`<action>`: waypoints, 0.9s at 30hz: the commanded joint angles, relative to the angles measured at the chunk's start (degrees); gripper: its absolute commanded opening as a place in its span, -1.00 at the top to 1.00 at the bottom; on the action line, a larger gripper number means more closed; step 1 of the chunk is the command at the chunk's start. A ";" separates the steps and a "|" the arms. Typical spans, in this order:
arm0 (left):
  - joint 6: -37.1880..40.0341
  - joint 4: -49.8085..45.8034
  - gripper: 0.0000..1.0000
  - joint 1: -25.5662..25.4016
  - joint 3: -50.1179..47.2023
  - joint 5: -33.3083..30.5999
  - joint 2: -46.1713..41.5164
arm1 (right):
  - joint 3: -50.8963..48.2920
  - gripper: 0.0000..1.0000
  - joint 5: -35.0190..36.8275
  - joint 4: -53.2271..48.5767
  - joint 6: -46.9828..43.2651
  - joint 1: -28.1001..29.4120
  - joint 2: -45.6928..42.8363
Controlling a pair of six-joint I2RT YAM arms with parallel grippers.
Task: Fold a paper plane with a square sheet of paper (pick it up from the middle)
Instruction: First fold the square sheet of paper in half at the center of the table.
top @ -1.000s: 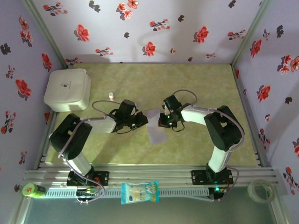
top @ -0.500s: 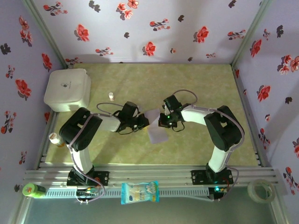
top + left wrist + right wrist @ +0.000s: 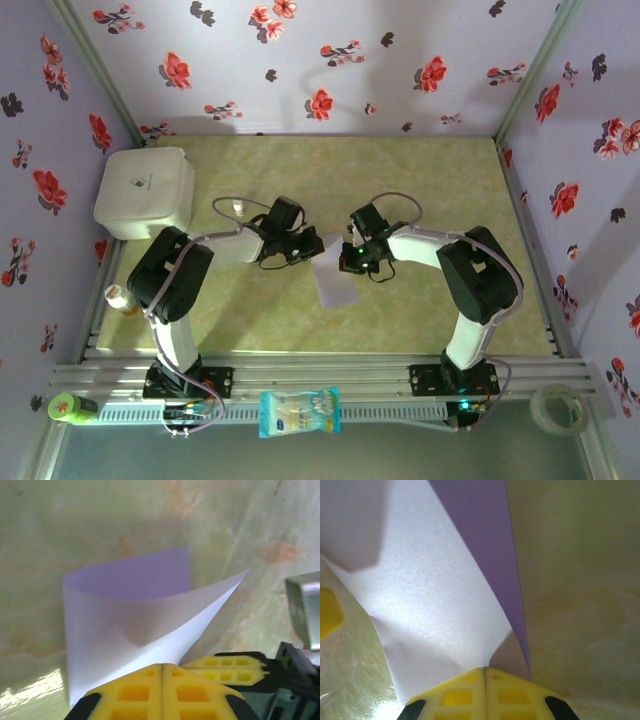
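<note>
Left jaws: pressed flat together, empty, just beside the sheet of paper (image 3: 335, 275). Right jaws: likewise closed tight, on one edge of the same sheet.

The sheet rests on the desk (image 3: 420, 170), held only by the right jaws, and trails from them toward the near edge. It is curled over on itself. In the left wrist view the lilac face arches behind the pale face. In the right wrist view a lilac strip runs along the right side of the sheet.

Containers:
- White box (image 3: 145, 192), well to the left of the left jaws, at the far-left corner. The lid is shut, so its contents are not visible.
- Small white vial (image 3: 238, 206), near the left jaws on the box side, upright. Contents too small to tell.
- Blue-and-white packet (image 3: 299, 412), on the front rail, well nearer than both jaws. Contents unclear.
</note>
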 commanded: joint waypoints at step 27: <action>2.10 3.14 0.79 4.95 0.21 4.29 6.59 | -3.50 1.00 5.42 -6.67 -0.93 -0.34 2.45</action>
